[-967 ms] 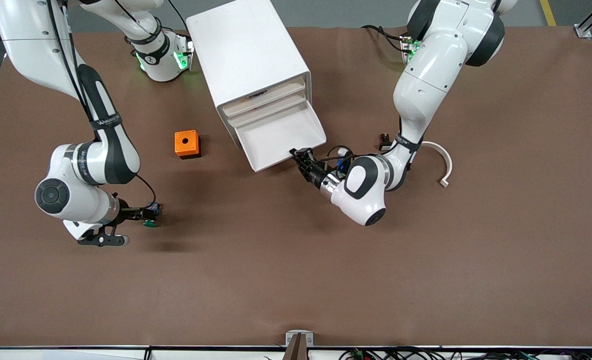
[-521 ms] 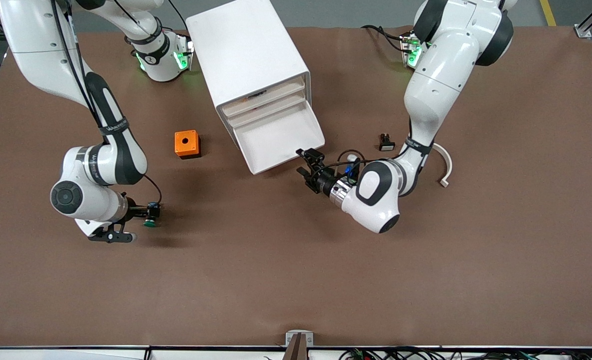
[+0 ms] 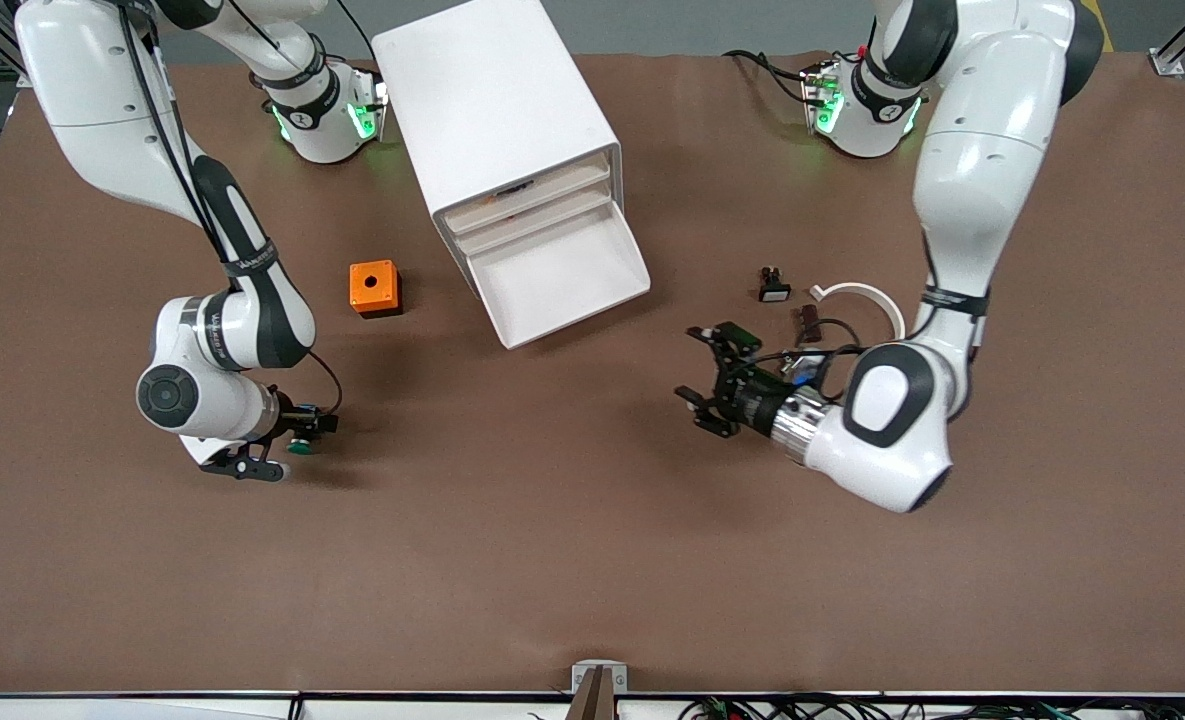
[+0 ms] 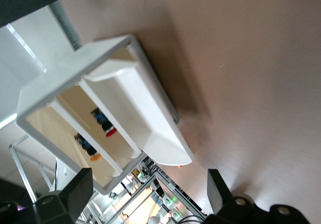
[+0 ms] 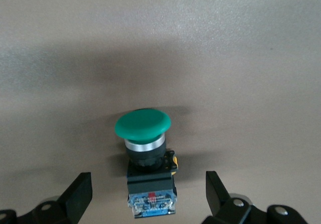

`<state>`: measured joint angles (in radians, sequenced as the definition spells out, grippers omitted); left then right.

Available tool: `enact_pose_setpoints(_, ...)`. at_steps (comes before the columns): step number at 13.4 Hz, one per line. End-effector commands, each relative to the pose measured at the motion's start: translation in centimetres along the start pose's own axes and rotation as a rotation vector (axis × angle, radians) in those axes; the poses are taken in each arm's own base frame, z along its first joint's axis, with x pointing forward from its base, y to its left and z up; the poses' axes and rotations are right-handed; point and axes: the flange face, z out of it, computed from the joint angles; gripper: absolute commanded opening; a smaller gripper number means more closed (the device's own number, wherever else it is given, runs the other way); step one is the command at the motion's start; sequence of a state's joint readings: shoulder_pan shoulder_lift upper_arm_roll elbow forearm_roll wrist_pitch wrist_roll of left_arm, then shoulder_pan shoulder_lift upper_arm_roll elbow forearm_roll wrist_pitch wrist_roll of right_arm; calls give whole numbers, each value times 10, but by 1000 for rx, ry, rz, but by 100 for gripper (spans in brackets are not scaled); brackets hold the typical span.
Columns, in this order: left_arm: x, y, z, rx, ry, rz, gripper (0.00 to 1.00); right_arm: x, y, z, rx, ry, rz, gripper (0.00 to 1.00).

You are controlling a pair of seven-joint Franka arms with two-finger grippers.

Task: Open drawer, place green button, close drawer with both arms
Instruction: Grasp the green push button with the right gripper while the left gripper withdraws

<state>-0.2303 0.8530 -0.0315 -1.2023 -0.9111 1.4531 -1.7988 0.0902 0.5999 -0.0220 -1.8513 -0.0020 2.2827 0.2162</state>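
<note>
The button [image 3: 300, 448] lies on its side on the brown table toward the right arm's end, green cap pointing away from the gripper. In the right wrist view its cap [image 5: 143, 124] and black-and-blue body sit between my right gripper's [image 5: 148, 200] open fingers, with gaps on both sides. The right gripper [image 3: 290, 443] is low at the table. The drawer [image 3: 562, 272], the lowest in the white cabinet [image 3: 492, 100], is pulled out and shows nothing inside. My left gripper [image 3: 690, 366] is open and holds nothing, over bare table apart from the drawer [image 4: 150, 118]; its fingers frame the left wrist view [image 4: 145, 196].
An orange box with a hole [image 3: 374, 287] sits beside the cabinet toward the right arm's end. A black switch [image 3: 773, 285] and a white curved strip [image 3: 867, 296] lie near the left arm. Small blue and red parts [image 4: 103, 122] show in the upper drawers.
My left gripper has drawn back from the drawer's front edge toward the left arm's end and the front camera. My right gripper has come down around the button. The drawer stays open.
</note>
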Motion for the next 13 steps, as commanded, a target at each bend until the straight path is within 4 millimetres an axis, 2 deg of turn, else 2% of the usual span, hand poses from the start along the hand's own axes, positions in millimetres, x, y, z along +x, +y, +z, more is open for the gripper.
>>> enact_pose_setpoints(1, -11, -25, -32, -86, 126, 77, 100, -3, 2, -1, -1, 3, 7, 100)
enact_pose_setpoints(3, -17, -42, -56, -151, 259, 174, 100, -6, 4, 4, -4, -12, 2, 100)
enact_pose_setpoints(7, -31, -92, -107, -256, 577, 388, 100, -10, 8, 10, -7, -24, -16, 62)
enact_pose_setpoints(8, -34, -104, -119, -265, 632, 451, 100, -10, 8, 9, -5, -21, -15, 50)
enact_pose_setpoints(9, -37, -118, -131, -266, 686, 528, 100, -10, 8, 9, -6, -20, -16, 33)
enact_pose_setpoints(10, -39, -123, -136, -252, 726, 594, 100, -10, 8, 9, -5, -21, -15, 21)
enact_pose_setpoints(11, -38, -126, -140, -234, 761, 651, 100, -10, 6, 4, -3, -17, -18, 12)
enact_pose_setpoints(13, -42, -138, -147, -211, 849, 728, 100, -8, -3, -15, 0, 14, -31, 10)
